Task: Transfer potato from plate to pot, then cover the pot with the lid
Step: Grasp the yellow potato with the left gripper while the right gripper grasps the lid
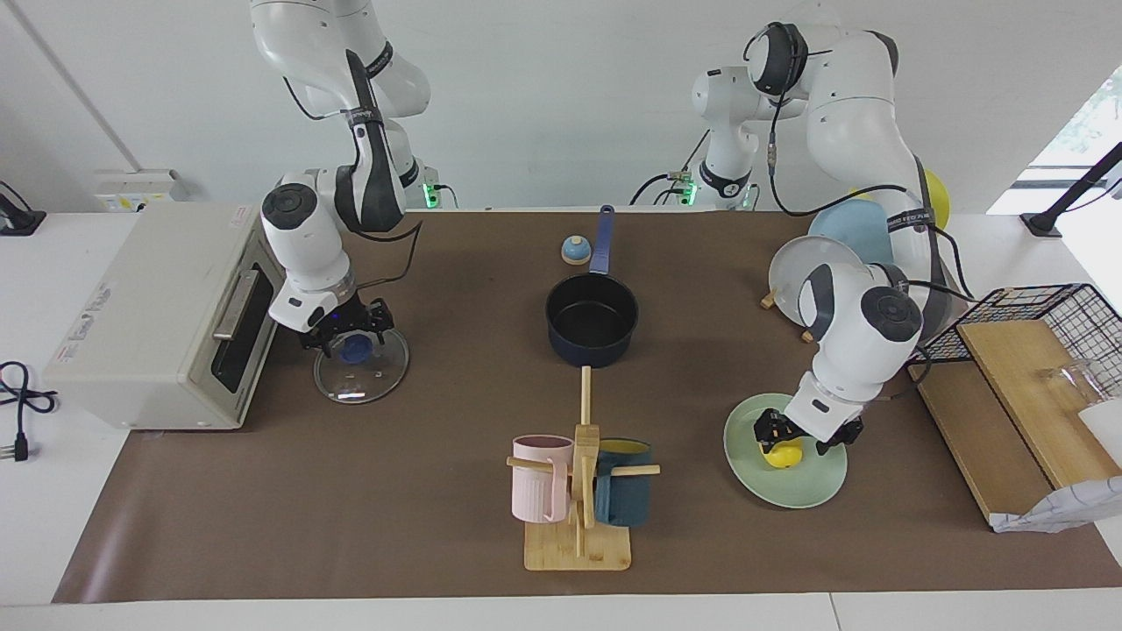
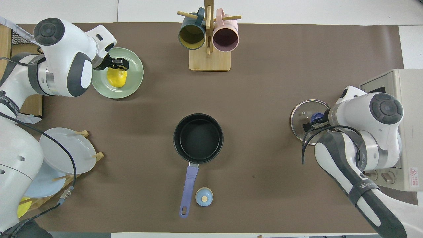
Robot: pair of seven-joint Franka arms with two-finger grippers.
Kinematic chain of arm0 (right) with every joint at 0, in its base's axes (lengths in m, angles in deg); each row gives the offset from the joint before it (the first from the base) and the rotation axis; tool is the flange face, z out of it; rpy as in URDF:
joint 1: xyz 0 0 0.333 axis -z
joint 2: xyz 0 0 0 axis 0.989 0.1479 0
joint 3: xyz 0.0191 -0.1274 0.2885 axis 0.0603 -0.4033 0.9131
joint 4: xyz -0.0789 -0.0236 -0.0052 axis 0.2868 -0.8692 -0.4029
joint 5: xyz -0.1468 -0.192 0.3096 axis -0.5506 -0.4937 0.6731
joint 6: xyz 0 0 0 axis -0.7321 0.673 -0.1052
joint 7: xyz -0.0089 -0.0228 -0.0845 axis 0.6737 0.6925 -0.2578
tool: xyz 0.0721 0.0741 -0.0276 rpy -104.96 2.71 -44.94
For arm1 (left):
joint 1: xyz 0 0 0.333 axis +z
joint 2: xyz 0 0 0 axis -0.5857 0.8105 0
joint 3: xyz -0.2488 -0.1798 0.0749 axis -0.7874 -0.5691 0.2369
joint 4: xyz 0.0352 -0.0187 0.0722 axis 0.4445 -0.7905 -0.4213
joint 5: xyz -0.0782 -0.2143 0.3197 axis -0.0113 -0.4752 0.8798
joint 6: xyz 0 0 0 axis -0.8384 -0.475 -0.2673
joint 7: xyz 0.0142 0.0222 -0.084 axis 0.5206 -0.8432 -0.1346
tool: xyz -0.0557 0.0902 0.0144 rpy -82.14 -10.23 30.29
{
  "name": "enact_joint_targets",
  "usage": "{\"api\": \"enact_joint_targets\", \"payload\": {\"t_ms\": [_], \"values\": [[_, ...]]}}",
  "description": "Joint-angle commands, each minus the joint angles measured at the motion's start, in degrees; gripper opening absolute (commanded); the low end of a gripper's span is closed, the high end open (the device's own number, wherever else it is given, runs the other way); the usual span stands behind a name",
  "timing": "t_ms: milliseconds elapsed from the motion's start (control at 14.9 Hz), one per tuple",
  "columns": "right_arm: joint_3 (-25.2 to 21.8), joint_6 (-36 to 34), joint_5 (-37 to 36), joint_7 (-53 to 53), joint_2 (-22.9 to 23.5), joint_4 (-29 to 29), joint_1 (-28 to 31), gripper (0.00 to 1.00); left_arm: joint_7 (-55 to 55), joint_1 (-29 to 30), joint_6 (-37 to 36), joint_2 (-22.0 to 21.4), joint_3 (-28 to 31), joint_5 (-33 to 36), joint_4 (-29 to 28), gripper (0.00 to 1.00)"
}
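One potato (image 1: pixel 783 453), one mint plate (image 1: pixel 785 478), one pot (image 1: pixel 592 330), one lid (image 1: pixel 361 372). Two mugs (image 1: pixel 542 489), three racked plates (image 1: pixel 800 276), one toaster oven (image 1: pixel 153 315).

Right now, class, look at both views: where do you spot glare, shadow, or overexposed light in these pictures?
Facing view: the glass lid catches a bright glint near its rim, daylight washes out the upper corner above the wire basket, and the pot casts a soft shadow. Overhead view: lighting is even, with faint shadows beside the pot and plate.
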Motion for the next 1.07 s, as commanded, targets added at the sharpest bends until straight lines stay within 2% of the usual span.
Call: {"api": "enact_joint_targets", "payload": {"t_ms": [0,67,402,603,737,804,871,1005], "values": [[0.5,1.4,0.9,-2.1,0.3,0.3,0.9,0.93,1.5,-0.8,1.2,0.1,0.9,2.4,-0.7,0.19],[0.4,1.4,0.9,-2.1,0.3,0.3,0.9,0.90,1.5,-0.8,0.8,0.0,0.9,2.3,-0.6,0.00],[0.5,-0.4,0.9,-2.1,0.3,-0.9,0.8,0.69,5.5,-2.0,-6.7,-0.6,0.6,1.7,3.7,0.00],[0.5,-4.2,0.9,-2.1,0.6,-3.8,0.7,0.62,6.8,-2.0,-16.1,-3.3,0.5,-4.3,9.1,0.00],[0.6,-9.2,0.9,-2.1,0.9,-7.5,0.3,0.58,12.1,-3.0,-19.1,-8.1,0.1,-6.4,9.0,0.00],[0.6,-13.0,0.8,-2.1,0.9,-10.4,0.2,0.53,15.3,-5.0,-19.7,-11.0,-0.3,-6.5,7.8,0.00],[0.6,-16.2,0.8,-2.1,1.0,-13.6,-0.1,0.40,18.8,-6.6,-20.6,-13.4,-0.5,-6.6,5.4,0.00],[1.9,-23.4,0.9,-1.7,0.8,-20.1,-0.5,0.27,26.0,-12.4,-20.3,-17.1,-0.5,-6.6,0.8,0.00]]}}
